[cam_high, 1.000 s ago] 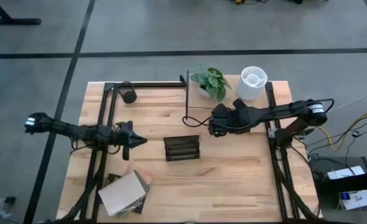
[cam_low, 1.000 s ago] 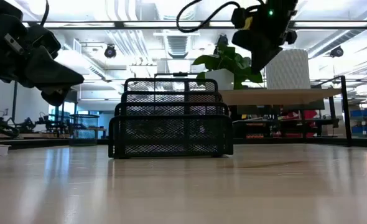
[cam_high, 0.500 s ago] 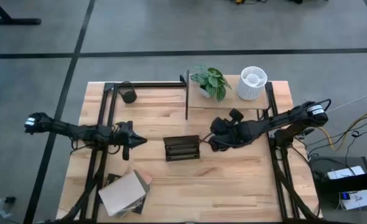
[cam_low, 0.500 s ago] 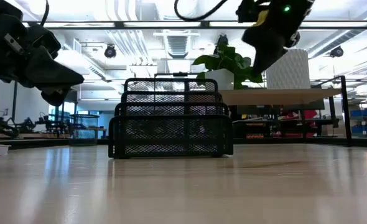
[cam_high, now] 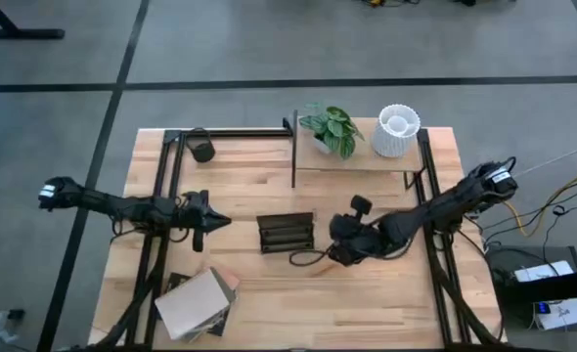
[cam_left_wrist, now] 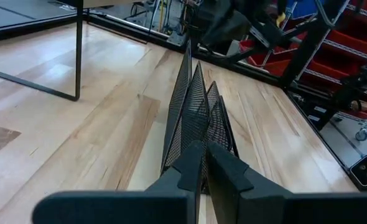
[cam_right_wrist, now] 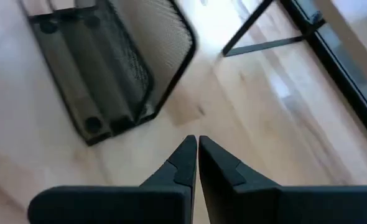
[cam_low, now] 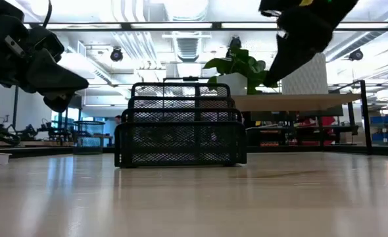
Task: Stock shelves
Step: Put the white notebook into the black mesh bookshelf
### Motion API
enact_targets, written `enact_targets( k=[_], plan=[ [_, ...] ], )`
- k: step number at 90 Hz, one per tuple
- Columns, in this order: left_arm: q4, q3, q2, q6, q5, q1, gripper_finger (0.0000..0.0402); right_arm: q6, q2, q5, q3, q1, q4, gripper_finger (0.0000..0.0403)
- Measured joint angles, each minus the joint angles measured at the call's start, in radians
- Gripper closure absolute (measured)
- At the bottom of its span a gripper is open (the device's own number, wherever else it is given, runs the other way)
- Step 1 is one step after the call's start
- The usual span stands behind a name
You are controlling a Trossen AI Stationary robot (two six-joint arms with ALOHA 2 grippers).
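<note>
Two dark arms over a light-wood plank tabletop (cam_high: 269, 293).

One shelf unit, the shelves (cam_high: 352, 156): thin black metal frame, pale rectangular wooden board, at the tabletop's far edge toward the right side. Two things on the board: one small leafy green plant (cam_high: 332, 127) in a pale pot, one white ribbed cylindrical vase (cam_high: 397, 131), hollow at the top. Plant beside vase, apart.

One black wire-mesh rack (cam_high: 286, 233), stepped in tiers, near the tabletop's middle, well apart from the shelves. Seen level in the low view, three tiers rising toward the back.

One small dark round object (cam_high: 201, 150) near the far left corner, kind not clear. One stack of flat grey-brown books or boards (cam_high: 197, 303) at the near left edge, count not clear.

Left tool (cam_high: 210, 221) above the tabletop, left of the mesh rack and apart from it, fingers (cam_left_wrist: 230, 172) pressed together, nothing between them.

Right tool (cam_high: 331, 252) just right of the mesh rack's near corner, above the tabletop, pointing toward the rack. Fingers (cam_right_wrist: 216, 162) together, tips meeting, holding nothing. In the right wrist view, rack ahead of the tips, not touched.

Black frame tubes along both sides of the tabletop.
</note>
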Motion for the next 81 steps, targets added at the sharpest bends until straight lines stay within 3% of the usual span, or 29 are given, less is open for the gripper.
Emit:
enact_targets(
  k=[14,31,48,68,81],
  plan=[
    [0.014,0.000,0.000,0.000,-0.002,0.000,0.0395,0.065,0.000,0.000,-0.001,0.062,0.001,0.0403],
    [0.215,0.000,0.000,0.000,-0.037,0.001,0.0395,0.214,0.000,0.001,0.004,0.159,0.015,0.0403],
    [0.293,0.000,0.000,-0.004,-0.037,0.001,0.0395,0.343,0.000,0.008,-0.030,0.229,0.112,0.0403],
    [0.342,0.000,0.000,-0.111,-0.036,0.001,0.0395,0.342,0.001,0.008,-0.045,0.244,0.200,0.0403],
    [0.346,0.000,0.000,-0.138,0.013,0.000,0.0395,0.241,0.022,0.012,-0.045,0.244,0.320,0.0403]
  ],
)
